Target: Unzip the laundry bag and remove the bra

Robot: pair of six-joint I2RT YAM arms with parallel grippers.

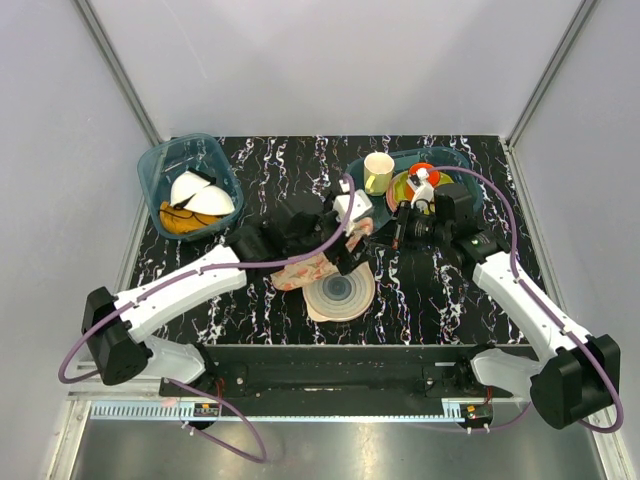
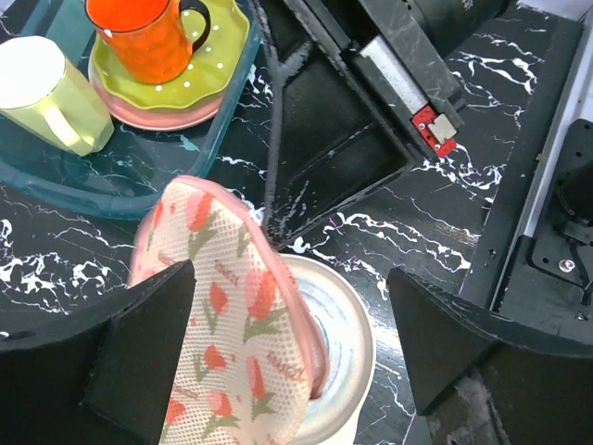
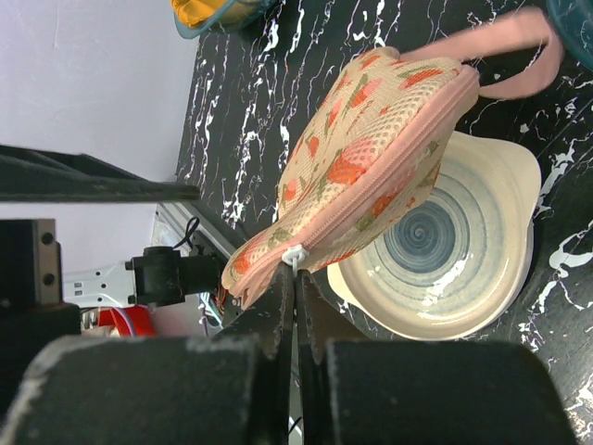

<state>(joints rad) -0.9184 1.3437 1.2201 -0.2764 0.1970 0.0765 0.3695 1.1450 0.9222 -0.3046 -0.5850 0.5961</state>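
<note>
You are working with the right gripper [image 3: 295,283] clenched, its two black fingers pressed together. The small white zipper pull [image 3: 295,254] is sitting right at their tips. It is pinched there.

The soft beige-pink mesh laundry bag [image 3: 361,158], printed with red and green motifs and edged in pink, is hanging in the air from your right gripper. It is over the round pale ringed disc [image 3: 445,250] on the black marbled table [image 1: 250,160], near the middle and in front of both arms.

Your left gripper [image 2: 292,297] is hanging released, jaws wide apart, straddling the bag. One finger is just beside the printed face, perhaps touching, and the other is well clear beyond the disc, so it is grasping nothing.

The relation that matters is the line of the zipper. In the right wrist view the seam is running as a long diagonal away from your fingertips, from the pull at the near end toward the pink fabric loop [image 3: 519,42] at the far end. The seam looks closed along that stretch, so by my reading the unzipping is barely begun. The pull will need to travel along that curved axis. The right arm is the one at the pull, and the left is best placed to brace.

The pale pink bra is not showing anywhere; presumably it is inside the bag.
</note>
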